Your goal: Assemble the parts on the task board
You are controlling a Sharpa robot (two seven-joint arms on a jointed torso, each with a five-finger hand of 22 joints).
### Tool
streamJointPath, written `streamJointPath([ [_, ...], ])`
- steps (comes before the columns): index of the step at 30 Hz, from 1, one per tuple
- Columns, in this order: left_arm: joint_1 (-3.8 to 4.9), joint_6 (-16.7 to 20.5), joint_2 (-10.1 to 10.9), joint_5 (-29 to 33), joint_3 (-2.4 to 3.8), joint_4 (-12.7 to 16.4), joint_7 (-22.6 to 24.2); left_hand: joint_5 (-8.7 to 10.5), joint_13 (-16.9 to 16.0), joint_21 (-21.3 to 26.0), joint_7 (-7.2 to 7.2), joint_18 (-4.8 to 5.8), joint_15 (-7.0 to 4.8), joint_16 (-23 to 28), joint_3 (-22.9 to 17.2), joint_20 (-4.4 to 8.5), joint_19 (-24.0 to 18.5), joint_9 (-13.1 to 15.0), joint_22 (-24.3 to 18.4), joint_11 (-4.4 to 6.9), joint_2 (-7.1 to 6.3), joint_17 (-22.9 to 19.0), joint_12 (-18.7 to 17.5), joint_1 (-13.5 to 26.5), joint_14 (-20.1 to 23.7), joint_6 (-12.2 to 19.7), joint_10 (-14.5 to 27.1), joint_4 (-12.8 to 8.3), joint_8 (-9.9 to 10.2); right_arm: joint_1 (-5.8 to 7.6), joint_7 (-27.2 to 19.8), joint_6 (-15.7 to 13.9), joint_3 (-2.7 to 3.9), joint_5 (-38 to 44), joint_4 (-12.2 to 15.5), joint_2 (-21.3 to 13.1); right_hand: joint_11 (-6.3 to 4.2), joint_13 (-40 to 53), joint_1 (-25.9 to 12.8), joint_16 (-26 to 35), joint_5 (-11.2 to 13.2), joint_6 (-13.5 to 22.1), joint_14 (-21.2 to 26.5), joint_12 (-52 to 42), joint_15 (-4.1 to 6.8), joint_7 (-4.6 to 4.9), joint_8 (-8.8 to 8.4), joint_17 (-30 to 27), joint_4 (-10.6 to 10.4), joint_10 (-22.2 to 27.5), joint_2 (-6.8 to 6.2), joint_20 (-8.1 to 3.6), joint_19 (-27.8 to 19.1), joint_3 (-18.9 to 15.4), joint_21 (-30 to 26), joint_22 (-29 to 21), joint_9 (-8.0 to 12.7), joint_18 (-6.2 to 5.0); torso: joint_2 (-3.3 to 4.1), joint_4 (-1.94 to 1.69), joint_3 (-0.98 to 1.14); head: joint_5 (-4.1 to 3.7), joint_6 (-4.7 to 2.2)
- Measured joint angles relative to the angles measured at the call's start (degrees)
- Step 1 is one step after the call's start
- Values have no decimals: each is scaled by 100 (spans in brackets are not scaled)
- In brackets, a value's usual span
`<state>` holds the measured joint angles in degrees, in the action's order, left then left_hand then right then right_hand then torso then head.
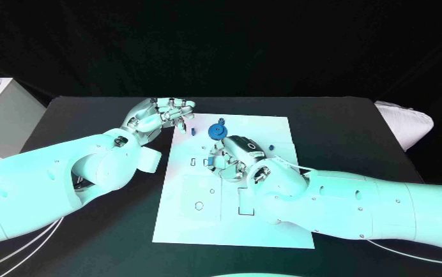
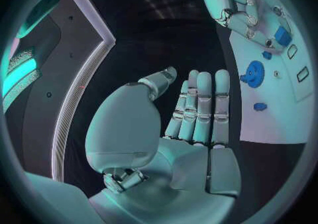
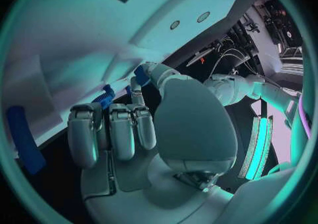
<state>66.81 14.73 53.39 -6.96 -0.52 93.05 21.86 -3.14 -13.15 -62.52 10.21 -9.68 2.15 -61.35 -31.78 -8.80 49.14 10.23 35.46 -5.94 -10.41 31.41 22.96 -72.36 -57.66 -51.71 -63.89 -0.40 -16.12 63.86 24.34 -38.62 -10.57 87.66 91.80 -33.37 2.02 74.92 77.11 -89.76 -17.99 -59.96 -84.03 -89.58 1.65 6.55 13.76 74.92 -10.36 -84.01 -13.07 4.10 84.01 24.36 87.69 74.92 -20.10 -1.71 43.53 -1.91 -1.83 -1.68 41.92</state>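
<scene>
The white task board lies in the middle of the black table. A blue gear stands near its far edge, with a small blue part beside it. My right hand hovers over the board's middle, its fingers curled, and pinches a small blue part at its fingertips, close to the board. The right wrist view shows that part and the gear. My left hand is at the board's far left corner, fingers straight and holding nothing.
Several rectangular slots and round holes mark the board's near half. Another small blue part stands on the board near the gear. A white object lies at the table's right edge. Black table surface flanks the board.
</scene>
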Motion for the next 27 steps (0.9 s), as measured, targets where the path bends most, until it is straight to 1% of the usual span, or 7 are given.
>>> streamJointPath([
  [4, 0, -5, 0, -2, 0, 0, -5, 0, -9, 0, 0, 0, 0, 0, 0, 0, 0, 0, 0, 21, 0, 5, 29, 0, 0, 0, 22, 0, -22, -3, 15, 2, 0, 43, -5, 4, 0, 0, -43, 0, -1, 60, 0, 0, 0, 18, 18, 0, 0, 0, -43, 0, 0, 0, 0, 0, 4, 0, 0, 2, 1, 4, 0],
  [12, 0, -15, -1, -4, 0, -2, -13, 0, -8, 0, 0, 0, 0, 0, 0, 0, 0, -1, -1, 21, 0, 5, 30, 0, 0, 0, 22, 0, -21, -6, 43, 4, 0, 96, -11, 7, 0, -1, -111, 0, 48, 181, 0, 67, 0, 58, -55, 0, -40, 0, -111, 0, 0, -40, 0, -1, 57, 0, 0, 1, 4, 2, 3],
  [14, 0, -17, -2, -5, 0, -2, -15, 0, -8, 0, 0, 0, 0, 0, 0, 0, 0, -1, -1, 21, 0, 5, 30, 0, 0, 0, 22, 0, -21, -6, 46, 4, 0, 102, -12, 7, 42, -1, -141, 0, 83, 233, 0, 71, 0, 87, -71, 0, -53, 2, -141, 0, 0, -75, -3, -1, 71, 0, 0, 1, 4, 1, 4],
  [18, 0, -21, -2, -6, 0, -2, -18, 0, -9, 1, 0, 0, 1, -13, 0, 0, 0, -1, 0, 9, 0, 5, 30, 0, 0, 0, 34, 0, -21, -6, 55, 8, 0, 113, -16, 7, 65, -1, -171, 0, 123, 349, 0, 147, 0, 124, -129, 0, -70, 0, -171, 0, 0, -121, -24, -1, 106, 0, 1, 1, 4, -3, 7],
  [20, 0, -22, -2, -6, 0, -2, -19, 0, -20, 1, 0, 0, 1, -29, 0, 0, 0, 0, 5, -1, 0, 10, 30, 0, 1, 0, 44, 0, -21, -6, 58, 9, 0, 116, -18, 7, 77, -1, -171, 0, 147, 381, 9, 166, -36, 142, -147, -1, -64, 5, -171, 44, -1, -161, -24, -1, 121, 0, 2, 0, 4, -3, 8],
  [25, 0, -24, -2, -8, 0, -2, -23, 0, -20, 1, 0, 0, 1, -29, 0, 0, 0, 4, 5, -1, 0, 10, 30, 0, 1, 0, 43, 0, -21, -7, 63, 11, 0, 120, -20, 7, 110, -1, -171, 0, 157, 468, 1, 260, -44, 181, -193, -1, -71, 3, -171, 44, 0, -200, -79, -1, 151, 0, 2, -2, 2, -3, 11],
  [27, -1, -26, -2, -9, 0, -2, -24, 0, -20, 1, 0, 0, 1, -29, 0, 0, 0, 4, 5, -1, 0, 10, 30, 0, 1, 0, 43, 0, -21, -7, 63, 11, 0, 120, -20, 7, 115, -1, -171, 0, 182, 489, 1, 266, -44, 170, -203, -1, -71, 8, -170, 44, -1, -232, -85, -1, 152, 0, 2, -4, 1, 0, 15],
])
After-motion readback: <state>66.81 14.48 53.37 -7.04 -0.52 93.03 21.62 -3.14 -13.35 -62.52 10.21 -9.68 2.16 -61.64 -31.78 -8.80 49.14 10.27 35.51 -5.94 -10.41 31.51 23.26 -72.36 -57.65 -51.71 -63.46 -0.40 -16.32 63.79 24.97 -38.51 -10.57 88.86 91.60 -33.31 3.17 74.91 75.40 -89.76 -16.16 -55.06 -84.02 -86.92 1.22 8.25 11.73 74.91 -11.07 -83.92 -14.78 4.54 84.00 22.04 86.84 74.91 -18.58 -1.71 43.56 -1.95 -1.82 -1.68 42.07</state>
